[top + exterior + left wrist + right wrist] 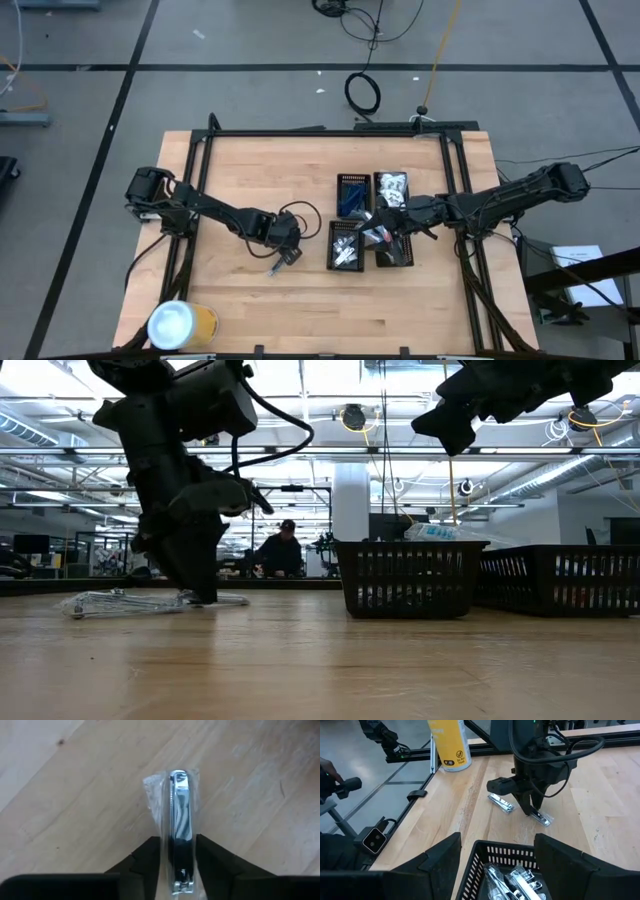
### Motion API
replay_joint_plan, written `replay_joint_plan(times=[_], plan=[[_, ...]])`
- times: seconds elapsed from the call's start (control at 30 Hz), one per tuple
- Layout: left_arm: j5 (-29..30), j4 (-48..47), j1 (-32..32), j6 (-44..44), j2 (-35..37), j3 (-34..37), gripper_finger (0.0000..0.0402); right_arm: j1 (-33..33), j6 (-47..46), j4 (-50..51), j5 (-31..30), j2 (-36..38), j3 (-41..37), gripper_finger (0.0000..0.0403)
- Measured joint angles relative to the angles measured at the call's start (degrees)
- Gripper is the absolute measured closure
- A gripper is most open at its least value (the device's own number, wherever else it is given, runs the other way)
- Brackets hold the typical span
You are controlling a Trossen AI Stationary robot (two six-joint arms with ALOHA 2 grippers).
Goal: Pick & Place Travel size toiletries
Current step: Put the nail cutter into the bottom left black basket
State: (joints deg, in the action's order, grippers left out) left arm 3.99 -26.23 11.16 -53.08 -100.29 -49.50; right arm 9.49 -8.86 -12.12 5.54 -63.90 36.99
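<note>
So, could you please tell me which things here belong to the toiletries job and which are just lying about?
Job:
- wrapped clipper at the left tool
- second clipper on the table
- packets in the trays

Lying about:
- yellow can
- cable coil on the floor
</note>
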Motion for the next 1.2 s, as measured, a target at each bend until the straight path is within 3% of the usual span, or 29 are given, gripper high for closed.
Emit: replay_joint_plan(times=[0.3, 0.43, 0.6, 0.77, 0.83, 1.03, 1.2], plan=[[0.9, -0.6, 0.2, -0.7, 0.1, 0.0, 0.0379, 0.0, 0.1, 0.0, 0.0, 0.0, 0.0, 0.0165], [2.0, -0.7, 0.5, 0.1, 1.8, -0.2, 0.0378, 0.0, 0.1, 0.1, 0.0, 0.0, 0.0, 0.0165], [9.3, -1.8, 2.6, 4.6, 7.1, -1.5, 0.0377, 0.0, 0.1, 0.3, -1.5, 0.0, 0.0, 0.0165], [20.0, 9.9, 4.9, 16.4, 12.1, -2.1, 0.0377, 0.0, 0.6, -0.3, -10.0, -0.6, 0.0, 0.0165], [21.5, 18.2, 5.7, 23.2, 12.3, -2.1, 0.0377, 0.0, 0.7, -1.6, -11.5, -1.6, 0.0, 0.0165], [20.8, 41.7, 5.0, 41.2, 11.0, -2.3, 0.0376, 0.0, 2.5, -13.0, -11.4, -7.1, 0.0, 0.0165], [15.9, 53.6, 3.2, 48.1, 8.3, -2.4, 0.0377, 0.0, 3.3, -23.7, -11.0, -12.5, 0.0, 0.0165]])
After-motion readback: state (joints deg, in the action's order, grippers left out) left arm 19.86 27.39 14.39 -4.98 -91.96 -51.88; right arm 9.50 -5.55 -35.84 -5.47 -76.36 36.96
